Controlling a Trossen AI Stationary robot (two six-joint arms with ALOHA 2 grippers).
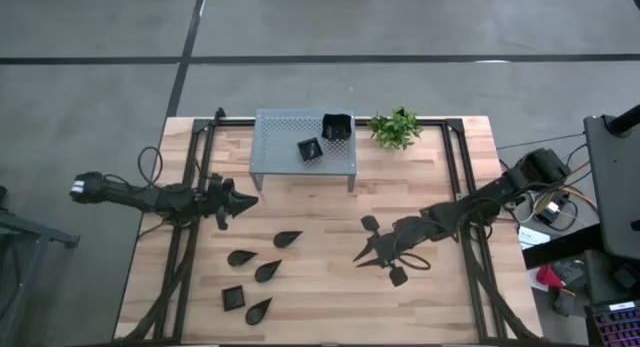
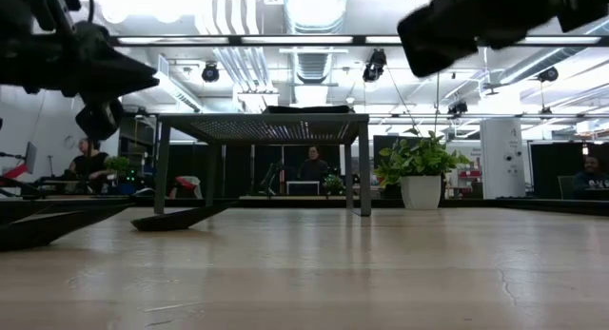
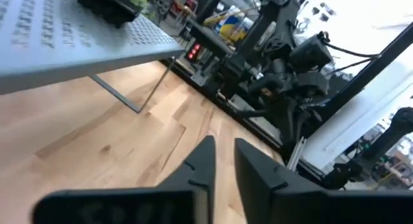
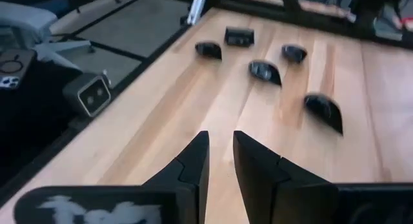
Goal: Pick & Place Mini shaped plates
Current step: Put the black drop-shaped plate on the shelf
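**Both pincers empty above the desk, black plates split between shelf and desk**

The left pincer (image 1: pixel 247 199) hangs above the pale wooden desk (image 1: pixel 320 307), just off the near-left corner of the grey perforated metal shelf (image 1: pixel 285 137). In the left wrist view its two dark fingers (image 3: pixel 200 162) stand slightly parted with only bare wood between them; it holds nothing.

The right pincer (image 1: pixel 362 257) hovers over the middle of the desk, its tips pointing toward the left half. The right wrist view shows a narrow gap between its fingers (image 4: pixel 195 161), again with nothing gripped.

Two glossy black mini shaped plates sit on the shelf: a larger square plate (image 1: pixel 337 127) at its back right and a small square plate (image 1: pixel 309 149) near the centre. On the desk's left half lie four black teardrop plates (image 1: pixel 287 238) and one tiny square plate (image 1: pixel 233 298), spread apart from each other.

A small green potted plant (image 1: pixel 394 128) stands beside the shelf's right end.
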